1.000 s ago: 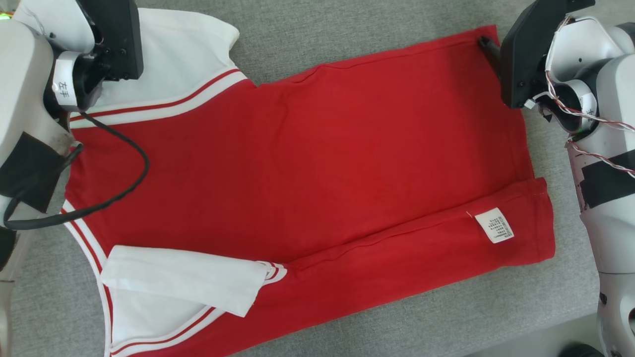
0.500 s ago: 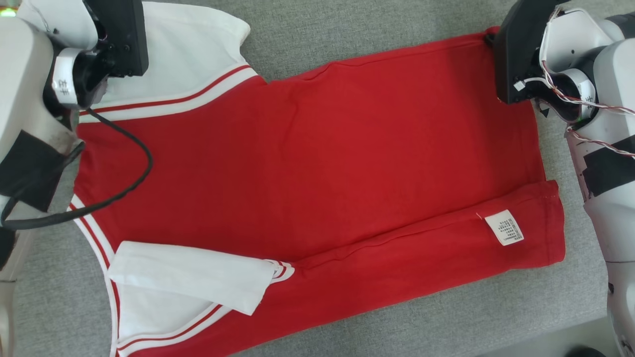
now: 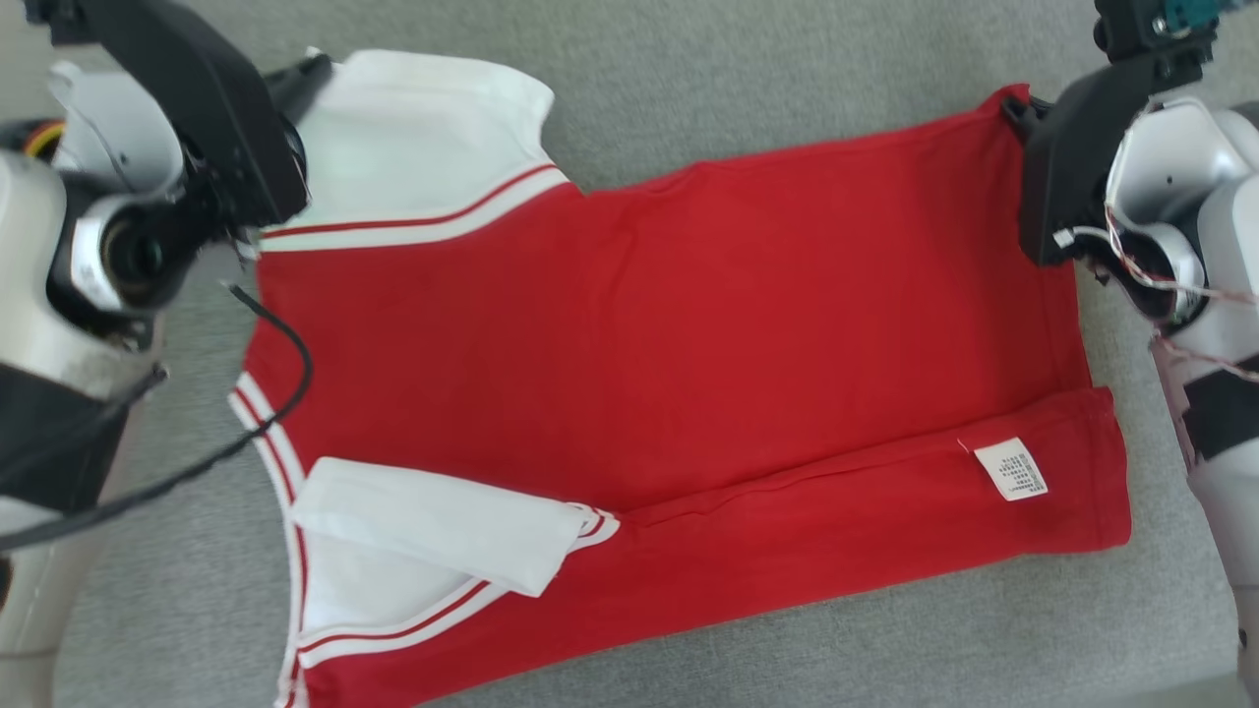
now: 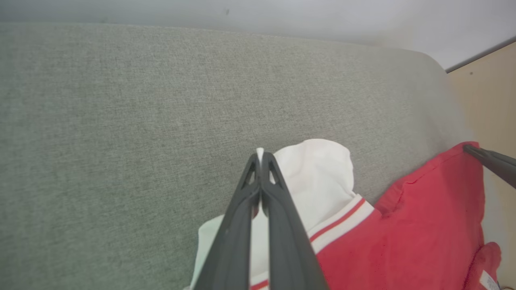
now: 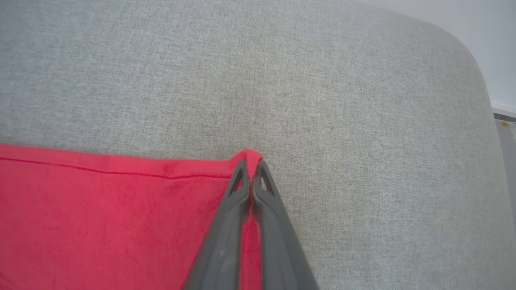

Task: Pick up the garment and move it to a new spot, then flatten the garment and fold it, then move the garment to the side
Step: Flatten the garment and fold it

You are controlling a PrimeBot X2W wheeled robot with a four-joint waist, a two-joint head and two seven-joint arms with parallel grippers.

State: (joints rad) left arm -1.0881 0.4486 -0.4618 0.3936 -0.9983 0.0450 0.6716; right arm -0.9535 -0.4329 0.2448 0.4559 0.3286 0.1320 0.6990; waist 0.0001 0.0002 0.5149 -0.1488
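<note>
The garment (image 3: 669, 334) is a red shirt with white sleeves and red-white stripes, spread on the grey cushion with its near long edge folded over. My left gripper (image 4: 260, 155) is shut on the white sleeve's (image 4: 318, 173) far edge, at the garment's far left corner in the head view. My right gripper (image 5: 250, 165) is shut on the red hem corner (image 5: 250, 155), at the far right in the head view (image 3: 1013, 103). The right gripper's dark fingers (image 4: 489, 160) also cross the left wrist view's right edge.
A white care label (image 3: 1010, 469) lies on the folded strip near the right end. A black cable (image 3: 285, 393) from my left arm loops over the garment's left part. Grey cushion (image 3: 767, 79) stretches beyond the garment; a pale wall and wooden panel (image 4: 483, 88) lie behind.
My right gripper has shut on the red hem corner. The head view has shifted, so the garment sits lower and further right in the picture, with both held corners slightly raised.
</note>
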